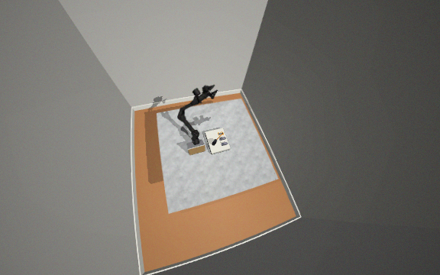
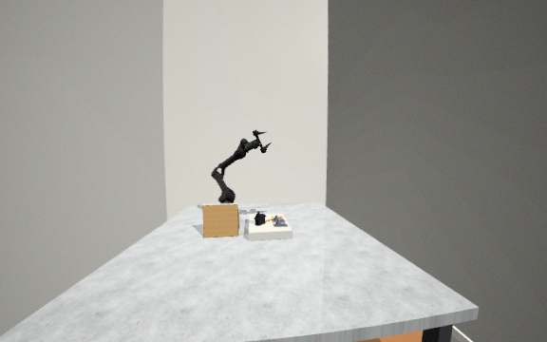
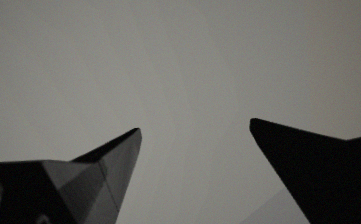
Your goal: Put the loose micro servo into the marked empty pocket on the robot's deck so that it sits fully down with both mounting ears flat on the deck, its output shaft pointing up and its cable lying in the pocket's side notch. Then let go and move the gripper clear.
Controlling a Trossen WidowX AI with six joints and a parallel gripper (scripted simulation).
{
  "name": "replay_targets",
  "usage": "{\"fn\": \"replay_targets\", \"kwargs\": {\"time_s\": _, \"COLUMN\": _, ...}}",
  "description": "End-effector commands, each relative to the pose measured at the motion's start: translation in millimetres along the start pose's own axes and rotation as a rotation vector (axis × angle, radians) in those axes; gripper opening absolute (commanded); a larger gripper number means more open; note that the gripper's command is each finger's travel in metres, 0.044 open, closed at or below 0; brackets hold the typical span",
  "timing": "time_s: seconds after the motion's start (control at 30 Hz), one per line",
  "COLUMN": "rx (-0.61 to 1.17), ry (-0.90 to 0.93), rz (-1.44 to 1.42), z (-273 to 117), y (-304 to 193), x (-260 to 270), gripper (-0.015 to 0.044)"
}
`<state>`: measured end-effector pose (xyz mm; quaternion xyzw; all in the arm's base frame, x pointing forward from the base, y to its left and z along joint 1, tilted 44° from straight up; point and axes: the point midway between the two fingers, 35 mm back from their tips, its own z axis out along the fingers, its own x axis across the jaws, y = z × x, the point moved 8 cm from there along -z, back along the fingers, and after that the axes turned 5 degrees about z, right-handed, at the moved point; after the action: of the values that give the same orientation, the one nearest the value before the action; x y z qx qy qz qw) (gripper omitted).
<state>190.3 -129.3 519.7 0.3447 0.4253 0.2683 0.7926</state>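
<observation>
1. Top: The micro servo (image 1: 214,141) (image 2: 259,218) is a small, dark body lying on the white deck (image 1: 217,149) (image 2: 270,235), its orange cable (image 1: 218,137) (image 2: 269,219) running slantwise toward the grey-violet parts (image 1: 223,141) (image 2: 279,221). Its shaft and ears are too small to tell. The deck sits well inside the edges of the grey counter (image 1: 220,172) (image 2: 254,285), just beside the wood-sided block (image 1: 196,150) (image 2: 220,220). The gripper (image 1: 215,88) (image 2: 268,138) (image 3: 195,128) is well apart from the servo.
2. Exterior: The servo stands up as a black lump above the deck's top face, outside the gripper. The black arm (image 2: 224,164) reaches up and outward, with open air between the gripper and the deck. The deck's near edge lies well back from the counter's front edge.
3. Wrist: The gripper is released, its two dark, pointed fingers wide apart with only plain wall behind the gap. The servo is out of view.
</observation>
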Motion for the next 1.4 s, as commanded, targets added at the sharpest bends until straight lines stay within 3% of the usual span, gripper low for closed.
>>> {"fn": "replay_targets", "kwargs": {"time_s": 0.0, "rx": 0.126, "ry": 0.08, "rz": -0.013, "z": 12, "y": -38, "x": 13, "gripper": 0.044}}
{"fn": "replay_targets", "kwargs": {"time_s": 0.6, "rx": 0.584, "ry": 0.473, "rz": -0.013, "z": 17, "y": -180, "x": 78, "gripper": 0.044}}
{"fn": "replay_targets", "kwargs": {"time_s": 1.37, "rx": 1.001, "ry": 1.107, "rz": 0.166, "z": -54, "y": -303, "x": 168, "gripper": 0.044}}
